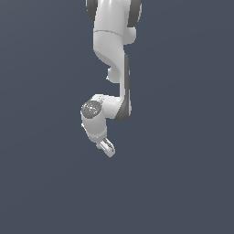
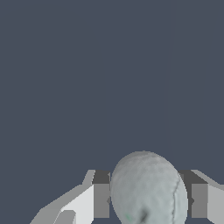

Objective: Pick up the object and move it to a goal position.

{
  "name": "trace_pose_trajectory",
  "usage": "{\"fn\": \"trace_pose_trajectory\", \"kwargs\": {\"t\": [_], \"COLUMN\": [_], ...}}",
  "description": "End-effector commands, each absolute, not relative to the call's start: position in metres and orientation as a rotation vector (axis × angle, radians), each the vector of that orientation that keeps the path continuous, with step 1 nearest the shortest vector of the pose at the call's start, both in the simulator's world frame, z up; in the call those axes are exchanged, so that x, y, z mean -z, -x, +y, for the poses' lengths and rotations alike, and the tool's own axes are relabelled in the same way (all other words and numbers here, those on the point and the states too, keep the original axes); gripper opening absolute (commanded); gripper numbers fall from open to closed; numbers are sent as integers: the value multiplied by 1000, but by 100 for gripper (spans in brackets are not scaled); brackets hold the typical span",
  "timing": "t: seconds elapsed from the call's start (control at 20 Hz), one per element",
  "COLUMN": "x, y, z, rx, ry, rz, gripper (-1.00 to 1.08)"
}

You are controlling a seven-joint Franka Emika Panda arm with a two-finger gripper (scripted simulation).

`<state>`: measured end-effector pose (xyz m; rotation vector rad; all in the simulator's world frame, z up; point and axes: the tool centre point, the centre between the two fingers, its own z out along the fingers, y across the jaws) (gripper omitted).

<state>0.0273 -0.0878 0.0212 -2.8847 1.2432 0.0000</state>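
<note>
One claw [image 2: 146,199] closed on pale grey-green ball [image 2: 148,192], fingers [image 2: 101,199] touching both sides, darkly marked surface.

Free room: plain dark blue-grey ground on every side of the arm [image 1: 112,55] in the exterior view, to that view's left, right and below, with no other item standing on it. Wrist view: the same unbroken ground ahead of the hand [image 2: 148,199]. Obstacles: none apart from the arm's own links. Gap between the fingers [image 2: 101,199]: filled by the ball [image 2: 146,188], which touches both inner pads; no passage left there.
</note>
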Motion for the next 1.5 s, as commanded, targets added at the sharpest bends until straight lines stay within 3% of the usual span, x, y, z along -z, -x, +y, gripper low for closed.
{"fn": "trace_pose_trajectory", "kwargs": {"t": [0.0, 0.6, 1.45], "x": [-21, -63, -244], "y": [-27, -32, -54], "z": [-88, -92, -112], "rx": [0, 0, 0], "ry": [2885, 2884, 2885], "rz": [1244, 1245, 1247], "gripper": [-100, -100, -100]}}
